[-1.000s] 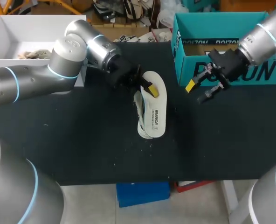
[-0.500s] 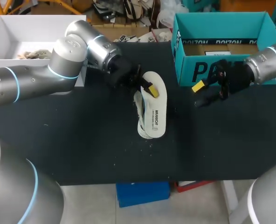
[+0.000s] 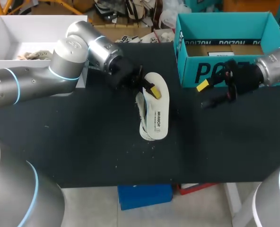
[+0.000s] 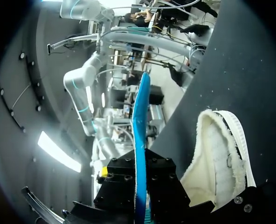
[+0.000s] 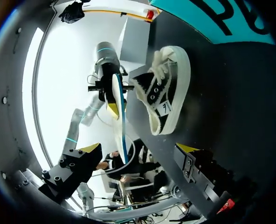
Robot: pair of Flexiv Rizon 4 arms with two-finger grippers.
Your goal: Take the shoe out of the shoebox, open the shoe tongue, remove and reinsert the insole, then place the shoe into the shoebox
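My left gripper (image 3: 151,90) is shut on a white insole (image 3: 158,111) with a blue underside, holding it just above the shoe (image 3: 140,106) at mid-table. In the left wrist view the insole (image 4: 140,126) stands edge-on between the fingers, with the fleece-lined shoe (image 4: 222,158) beside it. The right wrist view shows the black-and-white shoe (image 5: 163,91) standing on its sole, with the insole (image 5: 121,126) next to it. My right gripper (image 3: 207,93) hangs open in front of the teal shoebox (image 3: 196,73), to the right of the shoe and holding nothing. Its fingers (image 5: 77,165) are spread wide.
A white bin (image 3: 7,28) holding some pale items stands at the back left behind my left arm. The shoebox (image 5: 212,18) occupies the back right corner. Bare black tabletop (image 3: 83,151) stretches along the front.
My right arm has shifted slightly and turned in front of the shoebox, its gripper still open and now facing the shoe. The left arm and the insole have not moved.
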